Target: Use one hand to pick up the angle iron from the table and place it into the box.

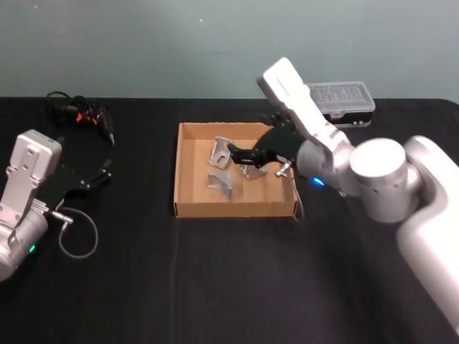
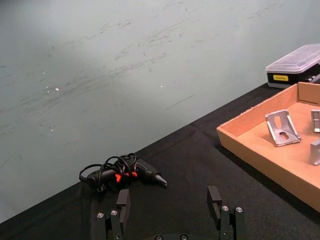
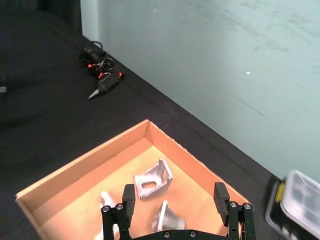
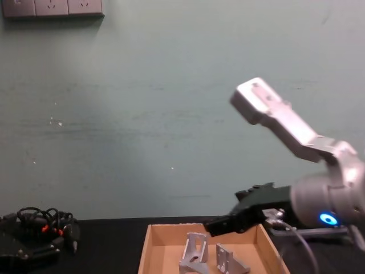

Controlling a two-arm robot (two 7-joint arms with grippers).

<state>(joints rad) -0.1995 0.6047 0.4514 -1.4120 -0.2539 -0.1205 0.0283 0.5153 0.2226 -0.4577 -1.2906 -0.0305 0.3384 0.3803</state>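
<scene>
1. Where the right gripper (image 1: 234, 153) hangs over the box (image 1: 188, 208), its jaws stand wide with nothing between them, above the low tan walls
2. Bare black table (image 1: 215, 287) lies open in front of the box
3. Three silvery angle irons (image 1: 221, 180) with slotted faces lie inside the box
4. The left gripper (image 1: 100, 173) is parked left, well apart, jaws wide and empty
</scene>
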